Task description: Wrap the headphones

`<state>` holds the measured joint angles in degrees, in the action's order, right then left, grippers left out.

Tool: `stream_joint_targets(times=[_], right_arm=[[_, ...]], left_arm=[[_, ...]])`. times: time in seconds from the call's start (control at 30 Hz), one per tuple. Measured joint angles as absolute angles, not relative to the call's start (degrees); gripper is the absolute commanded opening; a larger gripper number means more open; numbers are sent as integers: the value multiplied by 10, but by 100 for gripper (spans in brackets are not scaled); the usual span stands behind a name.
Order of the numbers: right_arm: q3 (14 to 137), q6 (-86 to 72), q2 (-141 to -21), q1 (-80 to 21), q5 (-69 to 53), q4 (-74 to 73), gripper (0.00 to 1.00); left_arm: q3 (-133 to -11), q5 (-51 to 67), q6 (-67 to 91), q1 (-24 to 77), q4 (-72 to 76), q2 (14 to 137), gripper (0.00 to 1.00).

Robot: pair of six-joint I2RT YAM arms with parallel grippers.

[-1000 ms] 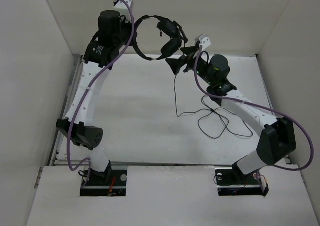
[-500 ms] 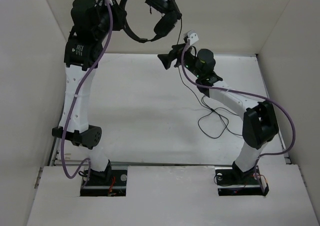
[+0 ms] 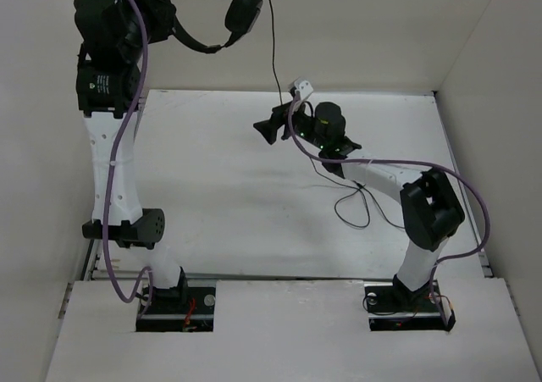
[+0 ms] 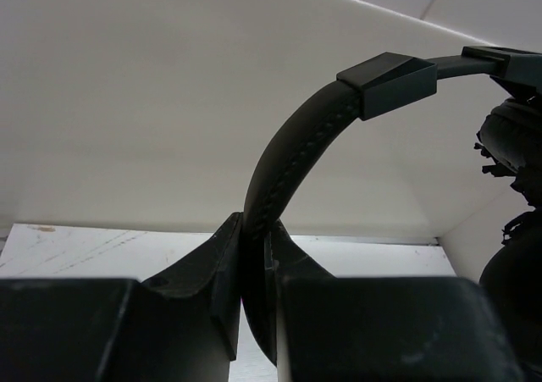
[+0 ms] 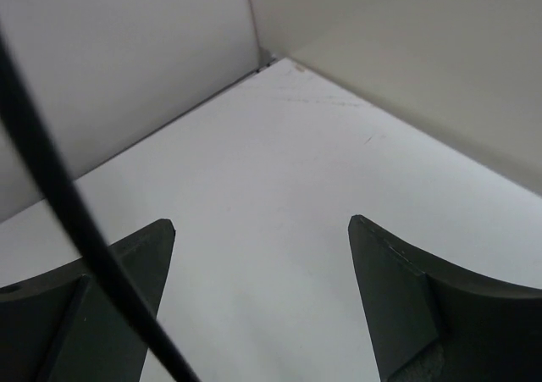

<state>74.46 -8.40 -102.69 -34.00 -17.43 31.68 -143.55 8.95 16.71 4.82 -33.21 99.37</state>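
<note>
The black headphones (image 3: pixel 239 8) hang high at the top left, over the back wall. My left gripper (image 3: pixel 159 8) is shut on their headband (image 3: pixel 188 41). In the left wrist view the fingers (image 4: pixel 222 255) pinch the padded headband (image 4: pixel 296 149), with an earcup (image 4: pixel 515 141) at the right edge. The thin black cord (image 3: pixel 273 56) drops from the earcups past my right gripper (image 3: pixel 267 130) to loose loops on the table (image 3: pixel 366 206). My right gripper (image 5: pixel 258 229) is open and empty. The cord (image 5: pixel 59 196) crosses in front of its left finger. The plugs do not show.
White walls enclose the white table (image 3: pixel 220 196) on the left, back and right. The right arm's elbow (image 3: pixel 432 208) stands over the right side, beside the cord loops. The left arm stands upright along the left wall.
My left arm has lifted the headphones up and to the left. My right gripper has moved left and lower over the table, and the cord now hangs straighter.
</note>
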Motion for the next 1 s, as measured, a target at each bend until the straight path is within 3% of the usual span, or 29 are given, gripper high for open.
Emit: stream_joint_targets(times=[0.47,0.53,0.67,0.7,1.0], right_arm=[[666,-84,-1025,-364,-196,314,69],[662,-83,-1022,-365,-200,312,59],[648,-73,-1006,-366,-219,307,7],[647,-69,-1002,-366,-224,302,2],[654,20,-957,-368,-238,164,0]], left_arm=[[-1449,116,226,-37,-323,994,0],[-1449,117,232,-48,-320,994,0],[-1449,119,239,-63,-315,994,0],[-1449,119,239,-66,-314,994,0],[-1394,101,226,-58,-285,992,0]])
